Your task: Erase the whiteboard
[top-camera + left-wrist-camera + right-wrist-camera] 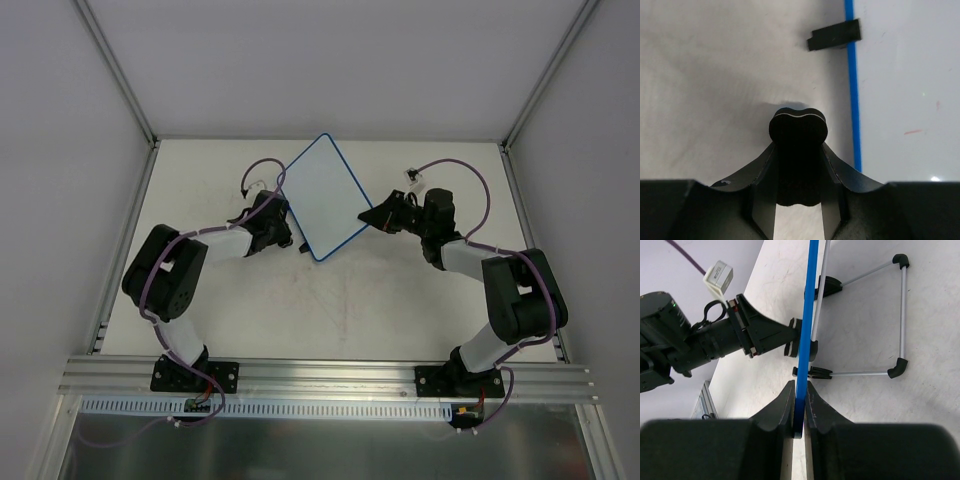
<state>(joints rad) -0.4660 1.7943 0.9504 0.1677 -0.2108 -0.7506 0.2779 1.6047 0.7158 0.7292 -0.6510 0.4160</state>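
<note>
The whiteboard (322, 195), white with a thin blue rim, stands tilted at the table's middle back. My right gripper (372, 217) is shut on its right edge; in the right wrist view the blue rim (810, 300) runs edge-on between my fingers (800, 402). My left gripper (285, 228) is shut on a small black eraser (798, 127), just left of the board's blue rim (852, 85). The board face (905, 75) shows only faint reddish flecks. I cannot tell whether the eraser touches the board. The left gripper also shows in the right wrist view (791, 340).
A thin wire stand (901, 315) with black end caps props the board from behind. A black foot (834, 35) sits on the rim. White enclosure walls surround the table (350, 310). An aluminium rail (330, 375) runs along the near edge.
</note>
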